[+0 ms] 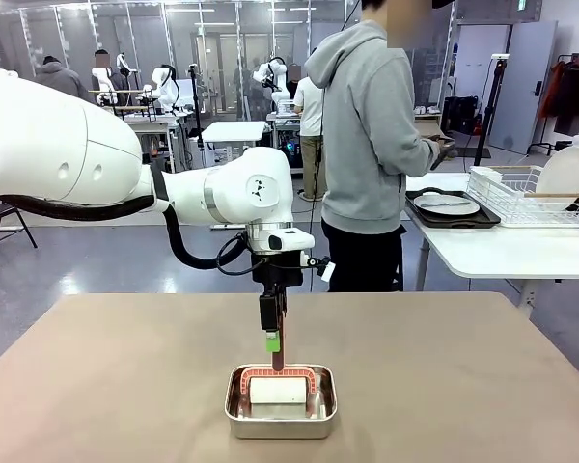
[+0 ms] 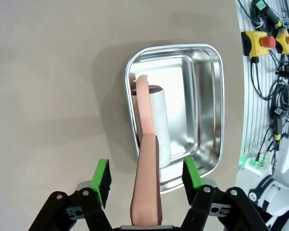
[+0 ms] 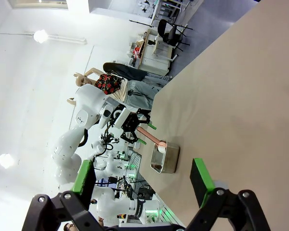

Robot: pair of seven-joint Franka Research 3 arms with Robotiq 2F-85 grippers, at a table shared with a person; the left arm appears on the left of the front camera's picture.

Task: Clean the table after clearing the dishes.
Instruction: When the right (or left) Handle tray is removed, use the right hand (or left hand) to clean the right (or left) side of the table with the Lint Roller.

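Jaws of the left gripper [image 2: 145,166] stand partly apart, straddling a long salmon-pink handle [image 2: 147,192]. We see a gap on either side between the green pads [image 2: 102,180] and the handle, so we record no contact.

Right gripper [image 3: 142,166]: jaws wide apart, nothing between them, with the matte tan-brown tabletop [image 1: 125,367] beyond.

We find a small rectangular steel pan [image 2: 216,96] with rounded corners on that tabletop, near the robot's edge. Inside it lies a white cylindrical roller [image 2: 156,125] joined to the handle.

Dishes: one round white plate [image 1: 447,204] sits on a dark brown rectangular tray [image 1: 463,222] on a white-topped side table [image 1: 502,253]. Another white plate [image 1: 565,174] stands upright in a white wire rack [image 1: 521,198].
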